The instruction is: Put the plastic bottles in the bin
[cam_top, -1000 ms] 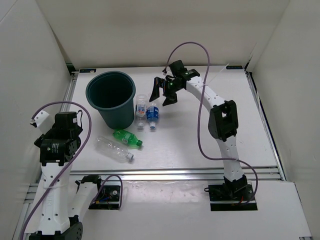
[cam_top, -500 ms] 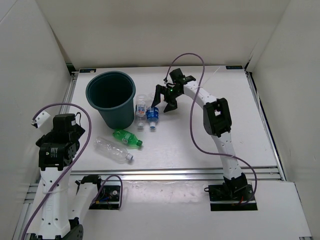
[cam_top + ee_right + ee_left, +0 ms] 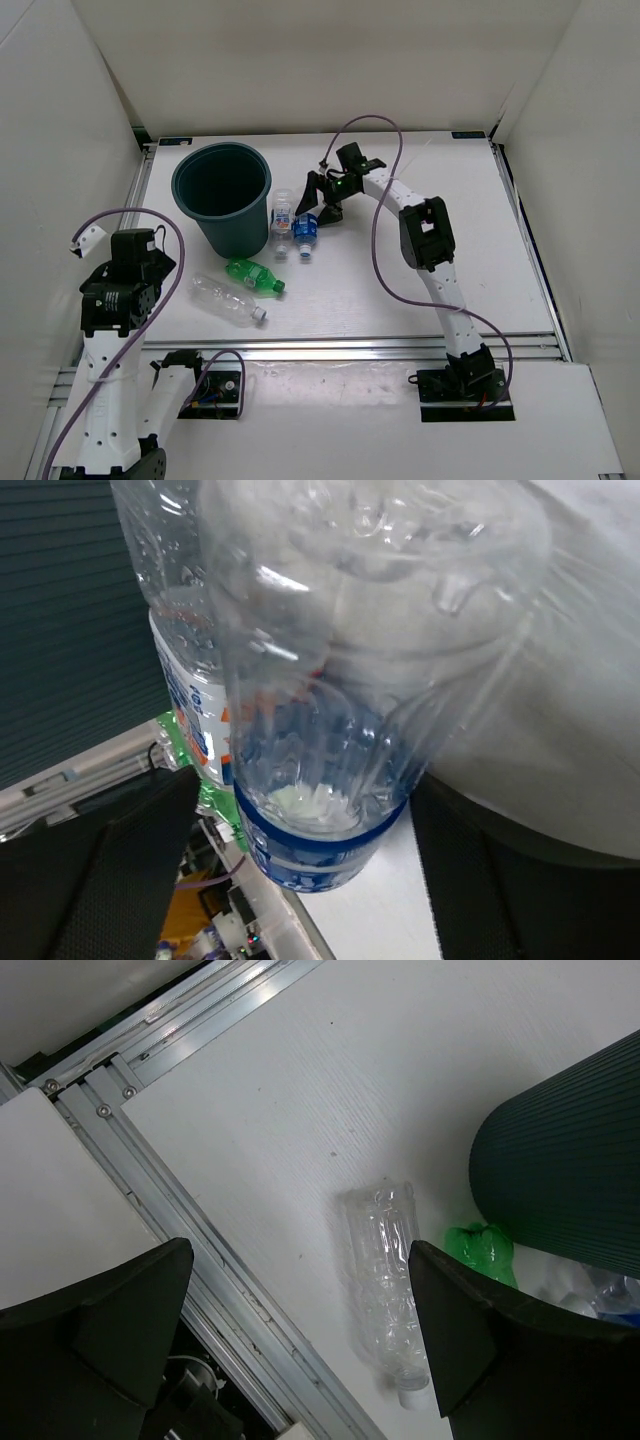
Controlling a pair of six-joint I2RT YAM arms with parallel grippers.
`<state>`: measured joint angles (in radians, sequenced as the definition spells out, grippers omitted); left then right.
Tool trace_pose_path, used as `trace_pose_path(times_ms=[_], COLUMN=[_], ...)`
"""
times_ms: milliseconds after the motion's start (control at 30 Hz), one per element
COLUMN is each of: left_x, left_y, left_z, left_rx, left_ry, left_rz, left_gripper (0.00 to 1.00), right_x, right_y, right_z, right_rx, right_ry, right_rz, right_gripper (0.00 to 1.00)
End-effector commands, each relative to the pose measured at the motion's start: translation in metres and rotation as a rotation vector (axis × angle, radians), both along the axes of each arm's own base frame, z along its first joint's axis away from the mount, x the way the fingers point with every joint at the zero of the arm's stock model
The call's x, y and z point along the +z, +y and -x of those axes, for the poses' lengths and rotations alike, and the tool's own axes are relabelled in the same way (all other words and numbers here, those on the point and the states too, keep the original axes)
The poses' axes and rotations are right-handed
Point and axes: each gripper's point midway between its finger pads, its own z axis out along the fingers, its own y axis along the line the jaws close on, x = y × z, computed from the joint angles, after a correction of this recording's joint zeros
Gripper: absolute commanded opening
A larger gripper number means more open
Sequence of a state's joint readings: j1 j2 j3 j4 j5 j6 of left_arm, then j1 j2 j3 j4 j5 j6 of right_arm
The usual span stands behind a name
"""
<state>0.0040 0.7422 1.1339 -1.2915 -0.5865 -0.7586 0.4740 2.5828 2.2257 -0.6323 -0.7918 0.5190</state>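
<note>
Nothing is binned yet: the bin (image 3: 222, 195) looks empty, though its floor is dark. All four bottles (image 3: 252, 275) lie on the table (image 3: 450, 250) beside it. The right gripper (image 3: 303, 780) straddles a labelled bottle (image 3: 330, 680), jaws apart, not clamped. The left gripper (image 3: 300, 1250) hangs wide open to the left of the clear bottle (image 3: 385, 1270).

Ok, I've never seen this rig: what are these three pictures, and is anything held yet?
These are two robot arms with two-finger claws. One picture looks down from above; the other two come from a camera on each wrist. On the table are a dark bin and four bottles: a green bottle, a clear bottle and two labelled bottles. The left gripper is open and empty. The right gripper has open jaws either side of the right-hand labelled bottle, not lifted.
</note>
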Motion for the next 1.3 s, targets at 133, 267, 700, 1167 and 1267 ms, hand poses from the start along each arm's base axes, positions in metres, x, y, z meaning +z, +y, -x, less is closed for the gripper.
trace_pose_path(times_ms=[133,267,700,1167,1267], left_x=[-0.005,-0.009,-0.023,-0.031,-0.029], left_y=[0.002,0.003,-0.003,-0.014,-0.017], left_z=[0.007,0.004,-0.009,-0.021,-0.021], left_rx=[0.021,0.027,0.024,-0.101,-0.143], left_ry=[0.026,0.026,-0.001,0.04,0.064], left_rz=[0.002,-0.005,0.034,0.044,0.036], left_gripper=[1.0,1.0,1.0,1.0,1.0], right_x=[0.016,0.02,0.184,0.389,0.404], right_y=[0.002,-0.019,-0.073,0.051,0.085], right_z=[-0.003,0.0,0.001,0.047,0.036], right_rx=[0.02,0.005,-0.069,-0.15,-0.238], right_ry=[0.038,0.038,-0.252,-0.964,-1.136], right_rz=[-0.114,-0.103,-0.158,-0.345,-0.332], right_gripper=[0.6,0.43,0.29,0.27,0.3])
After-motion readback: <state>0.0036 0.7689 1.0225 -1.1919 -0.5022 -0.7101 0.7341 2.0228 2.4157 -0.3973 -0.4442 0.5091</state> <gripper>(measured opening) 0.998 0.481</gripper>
